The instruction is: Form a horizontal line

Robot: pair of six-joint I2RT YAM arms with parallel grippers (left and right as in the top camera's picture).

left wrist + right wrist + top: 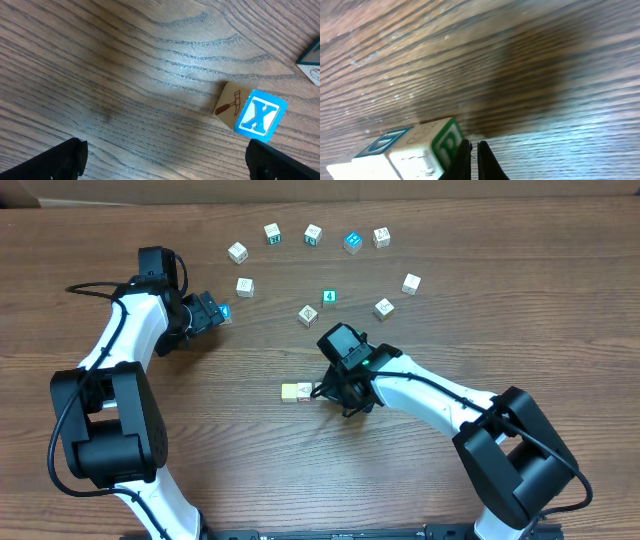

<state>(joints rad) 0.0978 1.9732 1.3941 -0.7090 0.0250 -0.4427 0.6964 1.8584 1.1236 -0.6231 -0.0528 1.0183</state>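
The line looks barely begun: a row (296, 391) of three cubes, one pale yellow, lies mid-table, with the right gripper (474, 149) just beside its end, jaws pressed together, holding nothing. Farther off the left gripper (217, 312) gapes empty near a blue X cube (260, 119); next, another cube (245, 286) needs fetching

A cube (250, 114) with a blue X face and a hammer drawing lies on the wooden surface (125, 75). The left gripper (165, 160) shows its jaws wide apart.
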